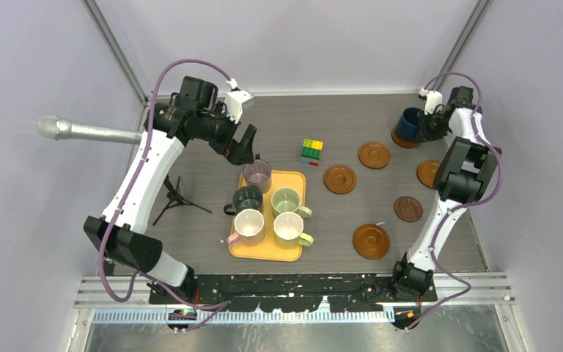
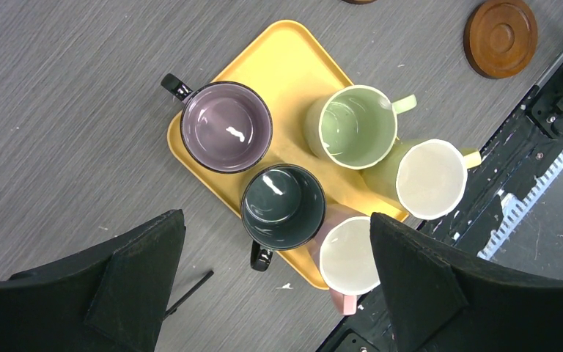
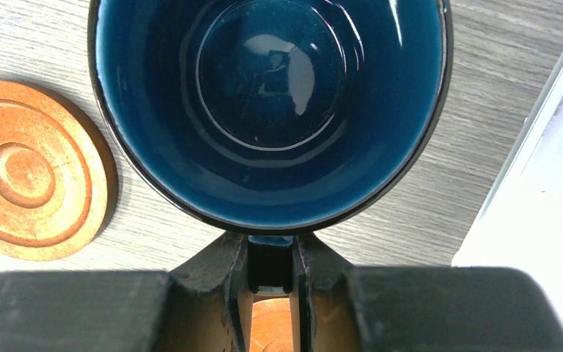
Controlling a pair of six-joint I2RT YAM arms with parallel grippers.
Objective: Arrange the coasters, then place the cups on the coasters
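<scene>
Over at about two o'clock on the surface (image 1: pixel 300 117), taking its far edge as twelve, the right pincer (image 3: pixel 271 264) is clamped on the handle of the navy mug (image 1: pixel 410 121). The mug sits above a coaster (image 1: pixel 402 141); whether it already rests on that disc I cannot tell. By my judgement that makes one cup of six placed, or nearly so. The other five stand on the yellow tray (image 1: pixel 298 180), left of centre toward nine o'clock: the mauve mug (image 1: pixel 256 174) at its eleven o'clock corner, the dark green mug (image 1: pixel 248 198) and light green mug (image 1: pixel 286 200) in the middle, and the pink-cream mug (image 1: pixel 249 225) and pale yellow mug (image 1: pixel 289 227) toward six o'clock. The left pincer (image 1: pixel 247 150) hangs with its jaws spread wide, holding nothing, near the mauve mug on its twelve o'clock side. The coasters (image 1: pixel 339 179) number six: the one beneath the navy mug and five bare ones across the right half, among them a darker coaster (image 1: pixel 408 209) and one at three o'clock partly hidden by the right arm. They lie apart and unstacked, so the arranging looks largely done, with five cups left to move. One multicoloured cube (image 1: pixel 311 152) sits near the centre, toward twelve o'clock.
</scene>
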